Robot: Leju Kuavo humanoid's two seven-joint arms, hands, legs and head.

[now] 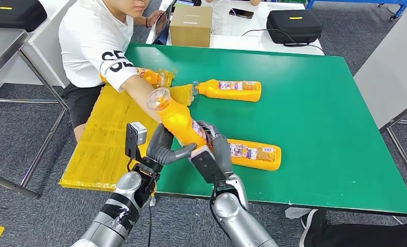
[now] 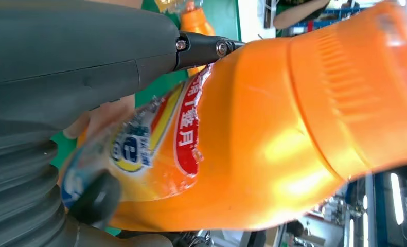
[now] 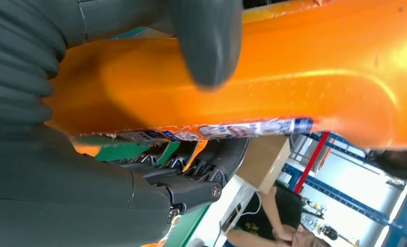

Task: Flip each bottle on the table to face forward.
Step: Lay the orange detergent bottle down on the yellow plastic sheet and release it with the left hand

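Together, left robot hand (image 1: 162, 149) and right robot hand (image 1: 214, 152) grip one of four bottles (image 1: 178, 121).

Held orange bottle (image 1: 178, 121): its base is hidden between the left hand (image 1: 162, 146) and right hand (image 1: 214, 149); the large print on its label's red band can be read in the left wrist view. Person (image 1: 101, 46) at 11 o'clock: head cut off by the top edge, forearm partly covered by the bottle's clear cap (image 1: 158, 98). Wrapped bottles (image 1: 157, 77) behind the arm: number cannot be told. Black case (image 1: 13, 13) at 10 o'clock: cropped by the top edge.
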